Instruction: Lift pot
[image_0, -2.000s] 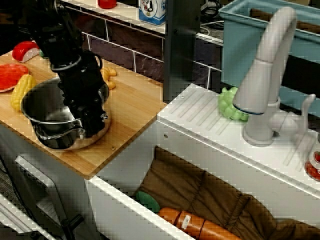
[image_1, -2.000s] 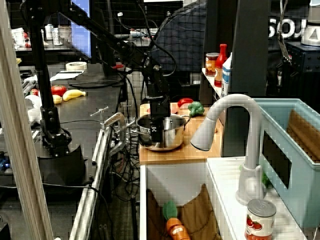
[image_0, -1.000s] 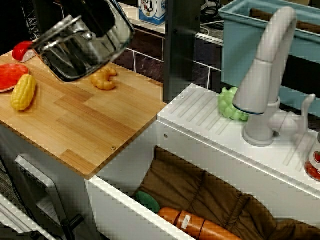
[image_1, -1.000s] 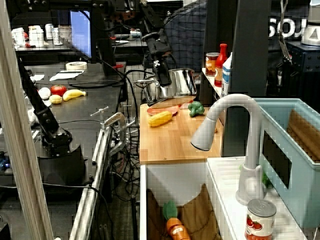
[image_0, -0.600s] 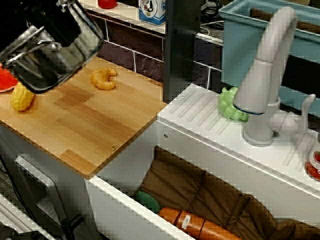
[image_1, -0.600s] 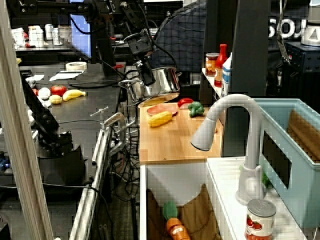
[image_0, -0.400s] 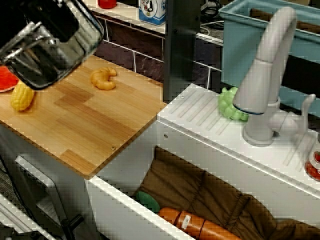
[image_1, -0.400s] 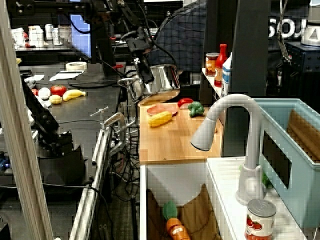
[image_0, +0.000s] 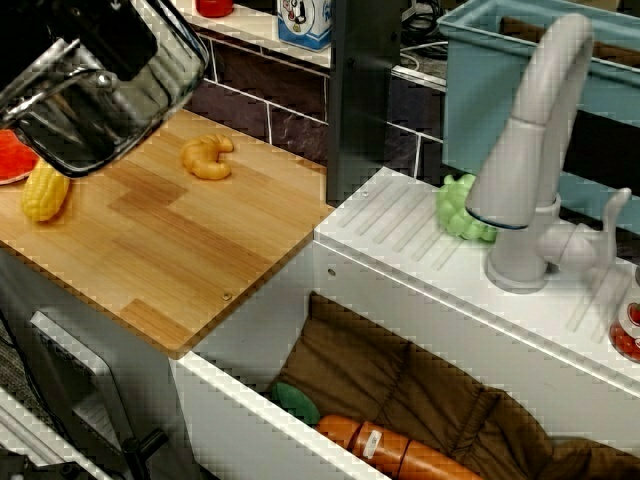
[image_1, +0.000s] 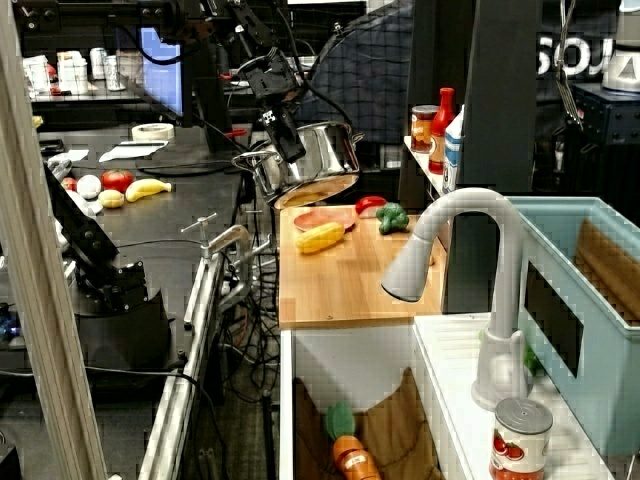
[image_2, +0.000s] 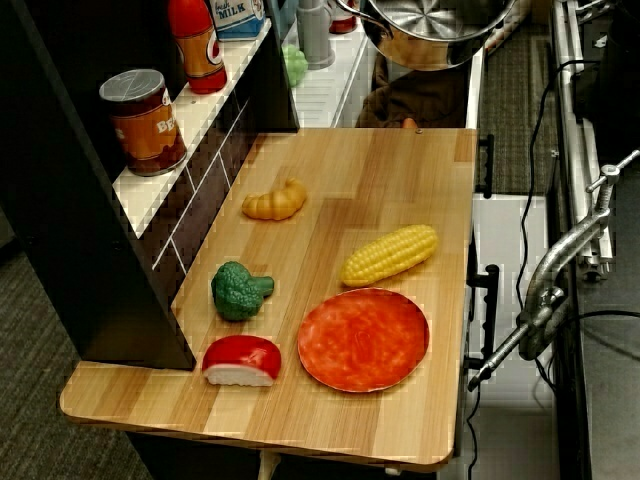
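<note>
Steel and shiny, the round two-handled pot (image_1: 312, 158) hangs tilted, clear above the wooden board (image_2: 400, 190), black gripper (image_1: 283, 132) clamped on its rim (lift looks done), so you need only hold steady.

A wooden board (image_2: 400, 180) carried a croissant (image_2: 275, 201), a corn cob (image_2: 390, 254), a broccoli floret (image_2: 238, 290), a red plate (image_2: 363, 339) and a red-and-white piece (image_2: 241, 360). A grey faucet (image_0: 530, 150) stood by the sink, with a carrot (image_0: 385, 447) lying in the basin.
</note>
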